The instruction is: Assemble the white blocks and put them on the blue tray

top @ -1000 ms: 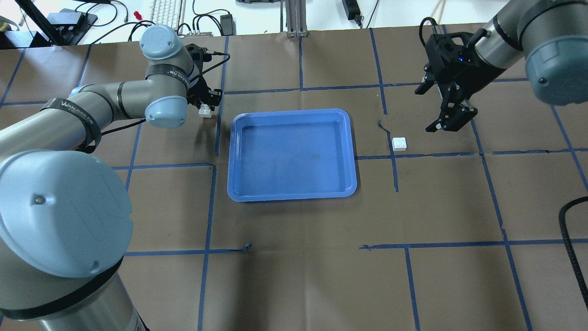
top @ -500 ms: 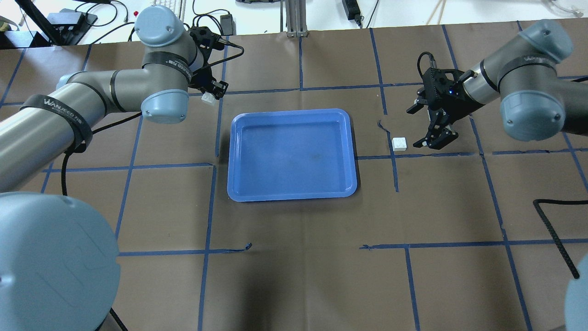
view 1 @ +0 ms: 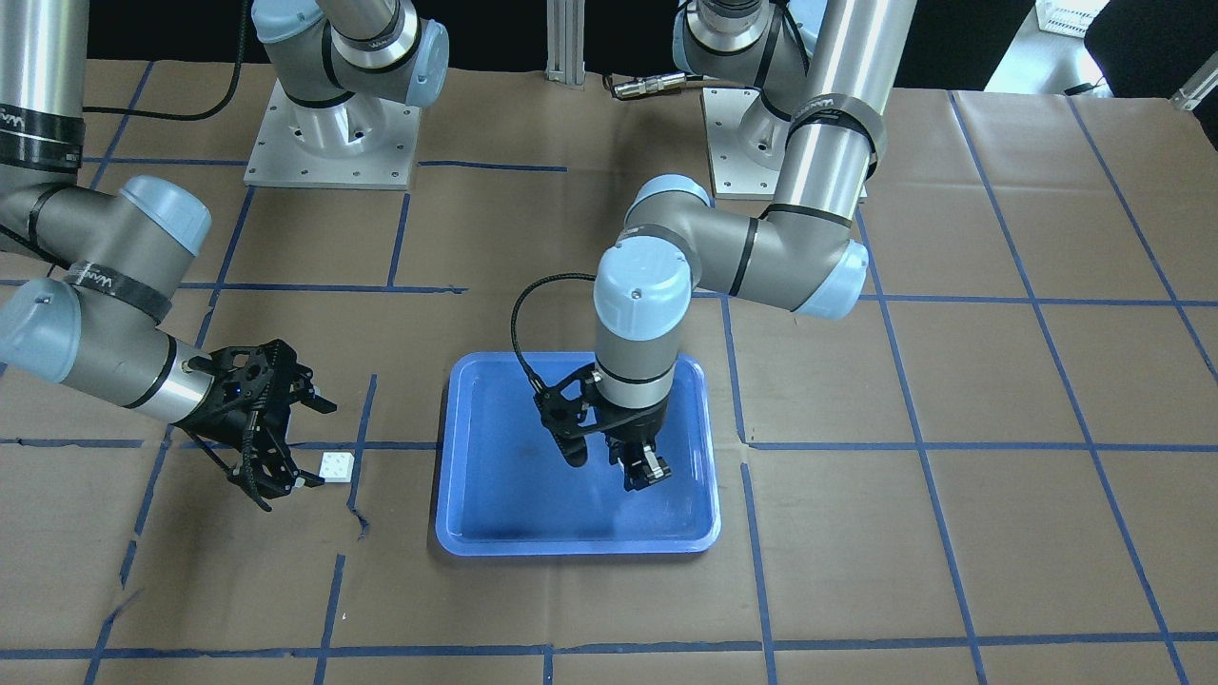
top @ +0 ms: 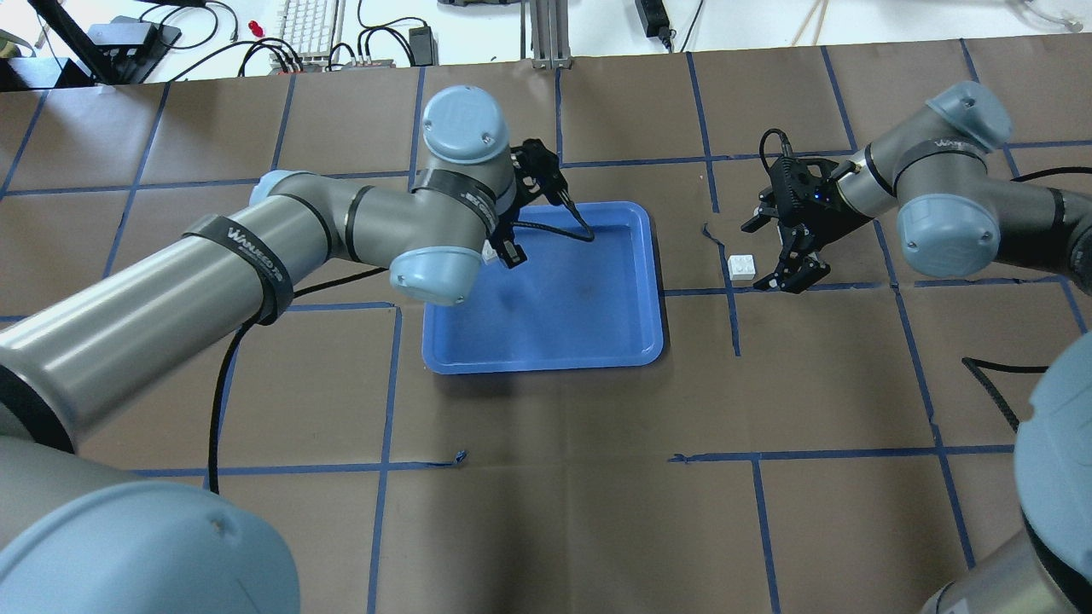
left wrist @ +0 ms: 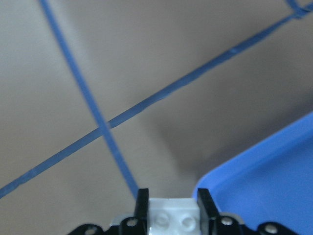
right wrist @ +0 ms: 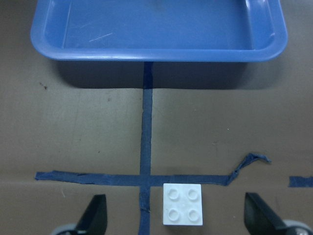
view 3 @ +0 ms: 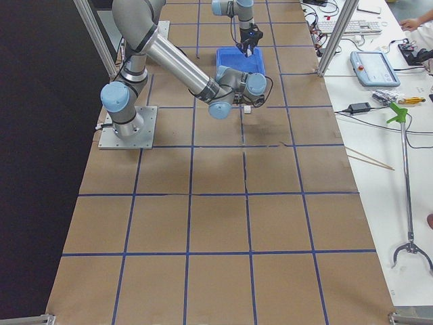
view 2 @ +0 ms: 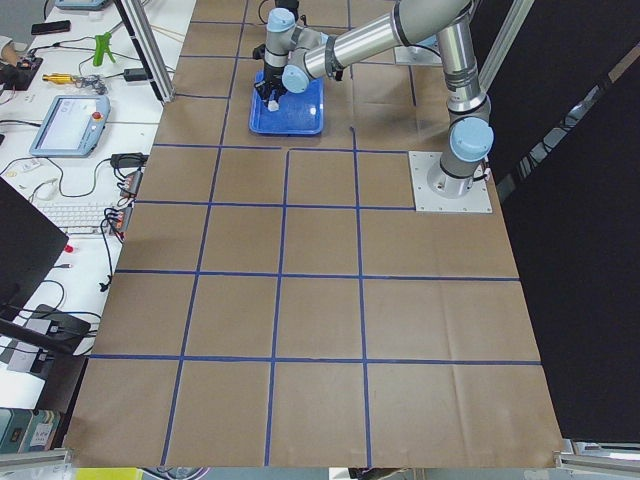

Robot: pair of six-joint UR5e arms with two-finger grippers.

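Note:
The blue tray (top: 546, 362) lies mid-table; it also shows in the front view (view 1: 571, 544) and the right wrist view (right wrist: 156, 51). My left gripper (top: 505, 252) is shut on a white block (left wrist: 173, 220) and holds it above the tray's far left part (view 1: 650, 466); the left wrist view shows the tray's corner (left wrist: 274, 166) beside it. The other white block (top: 742, 267) lies studs up on the table, right of the tray. My right gripper (top: 772, 251) is open, low over the table, its jaws above and to the right of that block (right wrist: 183, 210), not touching it.
Brown paper with a grid of blue tape lines covers the table. A torn tape end (top: 706, 230) curls near the loose block. A black cable (top: 998, 392) lies at the right edge. A keyboard (top: 307, 21) and cables sit beyond the far edge.
My left arm swung right with the white block, from left of the tray to over its far left part. My right gripper, still open, came down closer to the loose block.

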